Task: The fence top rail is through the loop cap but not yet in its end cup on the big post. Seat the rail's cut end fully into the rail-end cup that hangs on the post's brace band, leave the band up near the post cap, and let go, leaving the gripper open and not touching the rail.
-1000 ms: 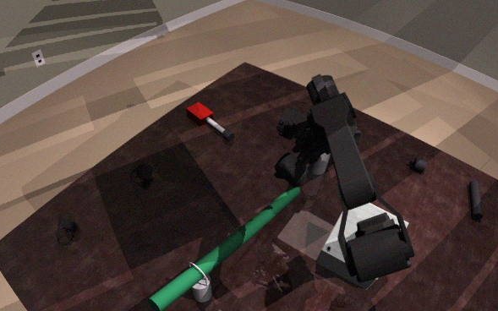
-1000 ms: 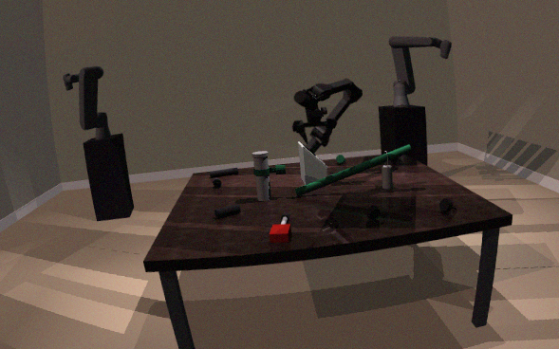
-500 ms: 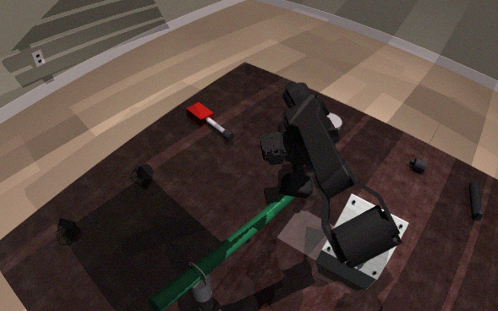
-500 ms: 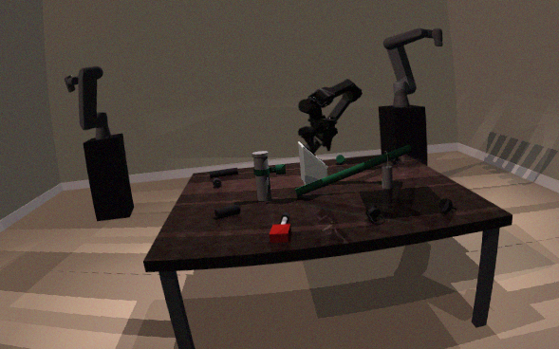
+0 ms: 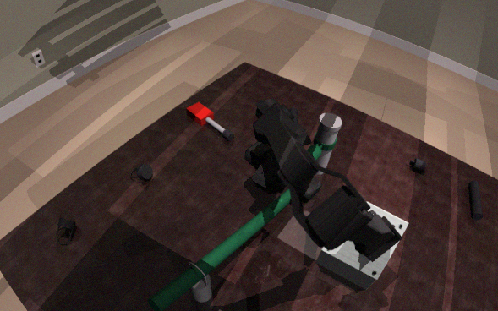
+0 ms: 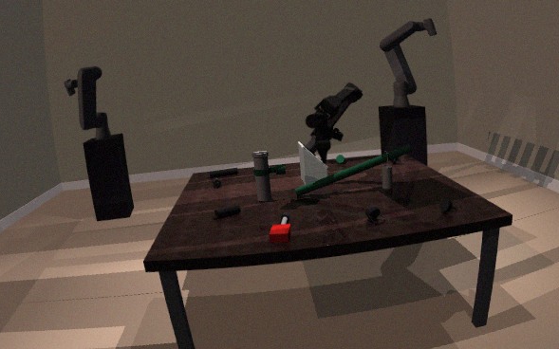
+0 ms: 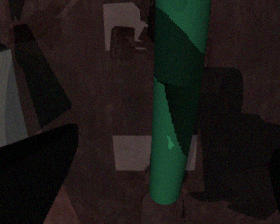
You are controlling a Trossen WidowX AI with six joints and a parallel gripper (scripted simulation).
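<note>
Rail [image 5: 230, 245] threaded through loop cap [image 5: 198, 270], cut end down on surface [image 5: 141, 203], well short of cup on big post [image 5: 327, 139]. Hand [image 5: 268, 169] released, empty, above rail. Band [image 5: 325, 148] high. Seating and release remain

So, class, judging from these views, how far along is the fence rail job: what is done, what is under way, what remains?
Done: the green rail passes through the loop cap, and the brace band sits high on the big post.
In hand: nothing; the gripper is open above the rail.
Left: the rail's cut end rests low on the table, not in the rail-end cup, so grasp, seat and release.
</note>
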